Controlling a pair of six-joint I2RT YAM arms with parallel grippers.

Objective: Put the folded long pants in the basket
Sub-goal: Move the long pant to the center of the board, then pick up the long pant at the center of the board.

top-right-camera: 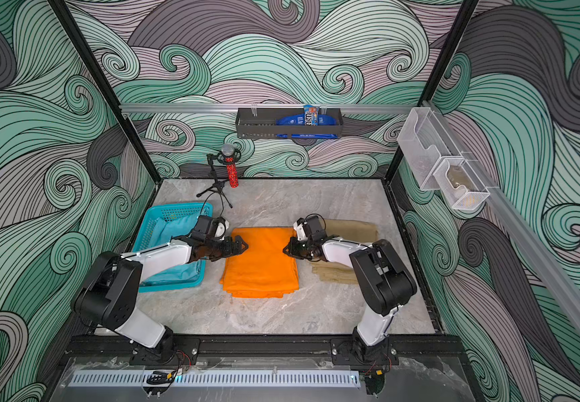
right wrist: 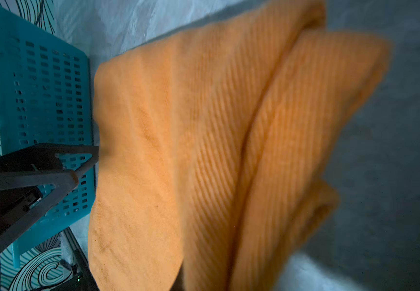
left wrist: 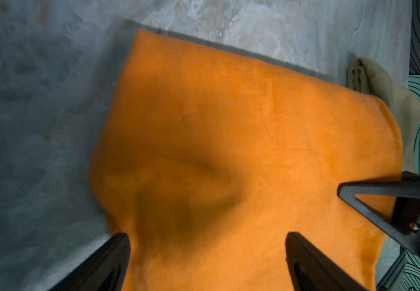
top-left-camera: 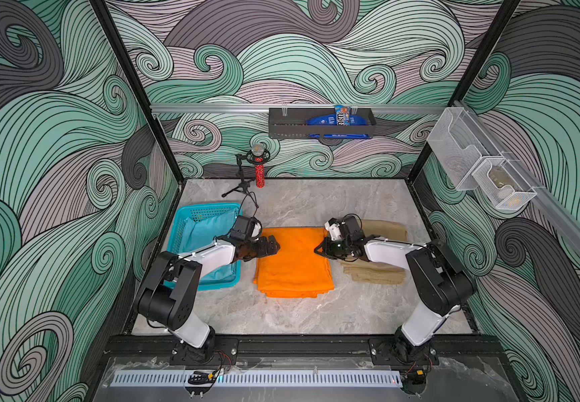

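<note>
Orange pants point(top-left-camera: 294, 264), right pincer point(top-left-camera: 317, 250) clamped on one edge, left pincer point(top-left-camera: 276, 247) spread opposite

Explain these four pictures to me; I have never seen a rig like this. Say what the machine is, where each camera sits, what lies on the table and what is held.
The machine is two robot arms, a left arm and a right arm, each ending in a two-fingered gripper. Two pictures come from a camera pair overhead, looking down on everything. The other two come from a camera on each arm's wrist, looking past its fingers. On the marble table stands a turquoise basket with teal pants inside. Orange pants lie in the middle, khaki pants beside them. The left gripper is open at one edge of the orange pants; the right gripper is shut on the opposite edge.
</note>
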